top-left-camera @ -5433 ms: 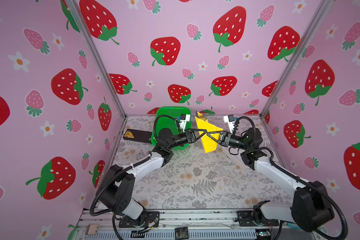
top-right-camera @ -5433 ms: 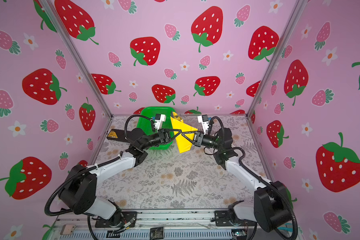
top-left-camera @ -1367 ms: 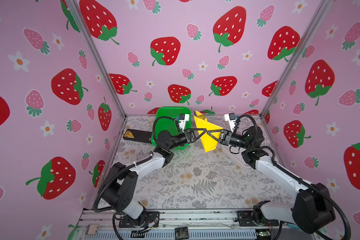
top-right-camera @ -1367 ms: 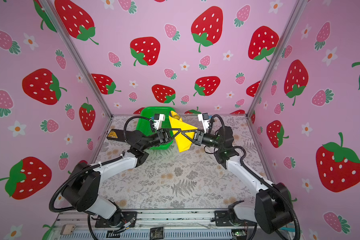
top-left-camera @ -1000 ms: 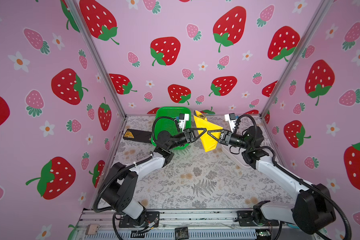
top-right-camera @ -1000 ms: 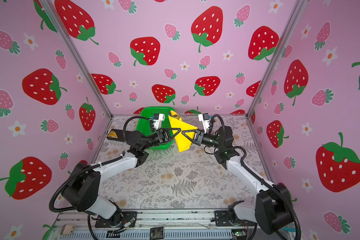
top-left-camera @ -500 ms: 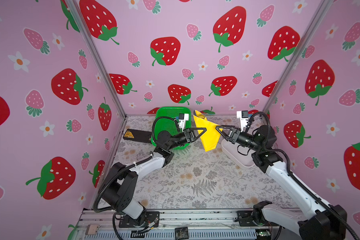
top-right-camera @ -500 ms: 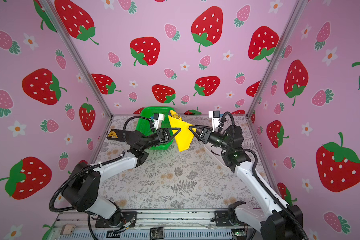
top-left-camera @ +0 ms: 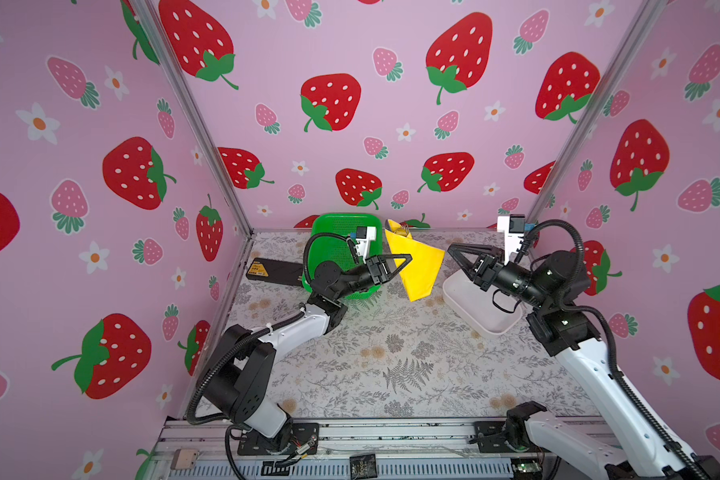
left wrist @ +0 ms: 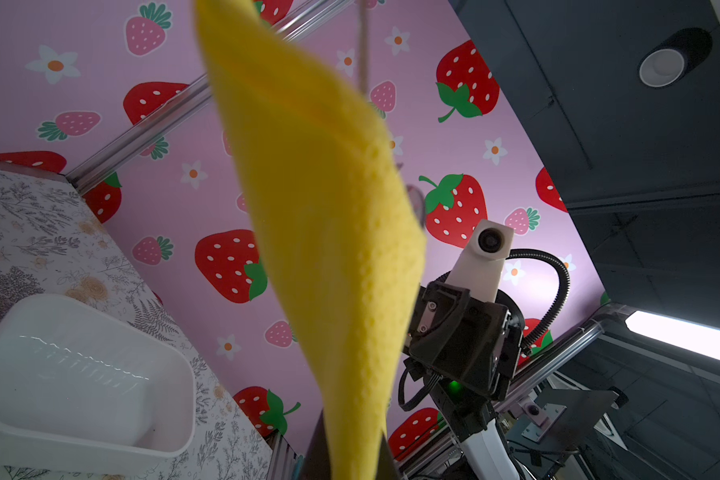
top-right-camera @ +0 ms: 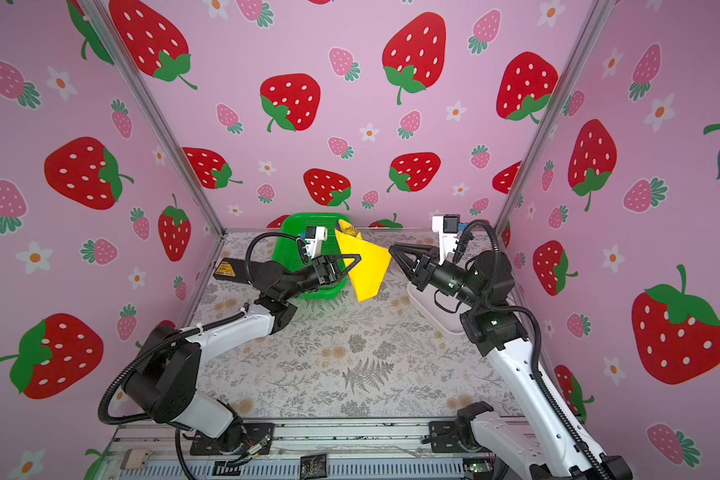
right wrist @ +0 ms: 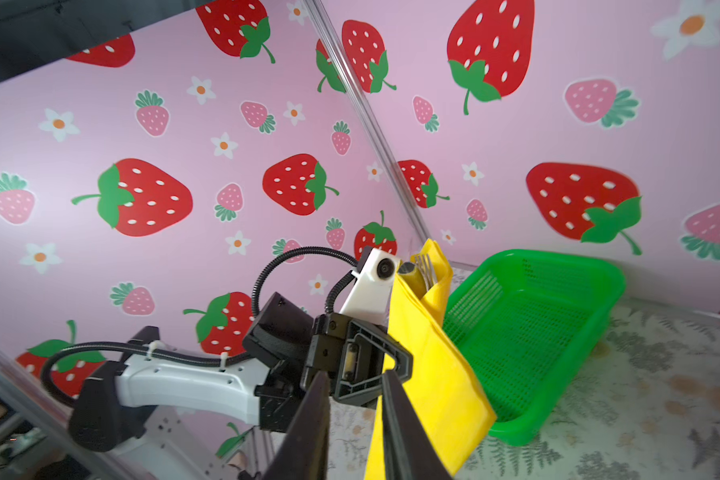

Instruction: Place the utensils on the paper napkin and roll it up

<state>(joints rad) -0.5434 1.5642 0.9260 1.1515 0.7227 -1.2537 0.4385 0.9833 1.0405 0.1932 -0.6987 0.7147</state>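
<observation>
1. The napkin, bright yellow, hangs midair, wrapped round a fork poking from its far end.
2. The left gripper pinches it, between basket and dish.
3. The right gripper, just beside, stands slightly ajar, empty.

The right gripper has let go of the napkin and backed off toward 3 o'clock. Its tips now sit just clear of the napkin's corner. In the wrist view the jaws look slightly parted with nothing between them, though it's hard to be sure. The napkin now hangs from the left gripper alone. With the right arm swung out toward the wall, more of the white dish shows beneath it.
</observation>
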